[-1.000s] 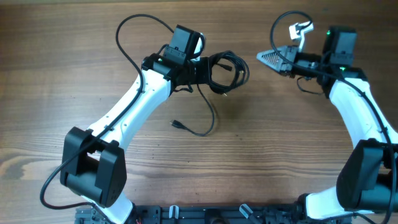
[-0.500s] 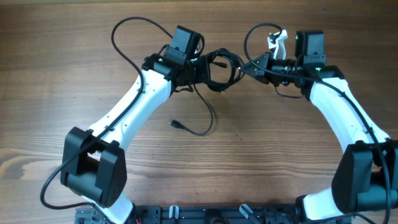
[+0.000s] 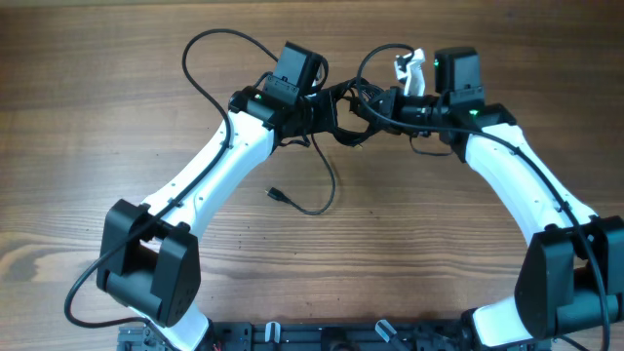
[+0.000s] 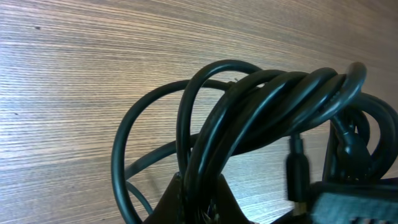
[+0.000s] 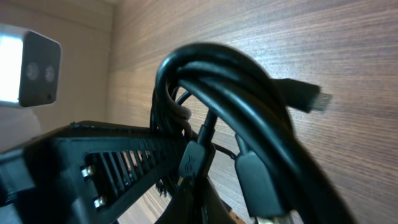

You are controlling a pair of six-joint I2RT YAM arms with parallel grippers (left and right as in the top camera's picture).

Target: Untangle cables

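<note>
Overhead, the left pincer point(image 3: 327, 109) is clamped on a bundle of thin black looped cables point(image 3: 349, 117) over the brown wooden counter point(image 3: 97, 117). One strand trails nearer, ending in a small plug point(image 3: 277, 194). The right pincer point(image 3: 378, 105) meets the same bundle; its grip cannot be told.

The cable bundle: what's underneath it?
Bare wooden table shows under the cable bundle, through its loops. The spot right beneath the thick cords is covered, so I cannot tell what is there.
</note>
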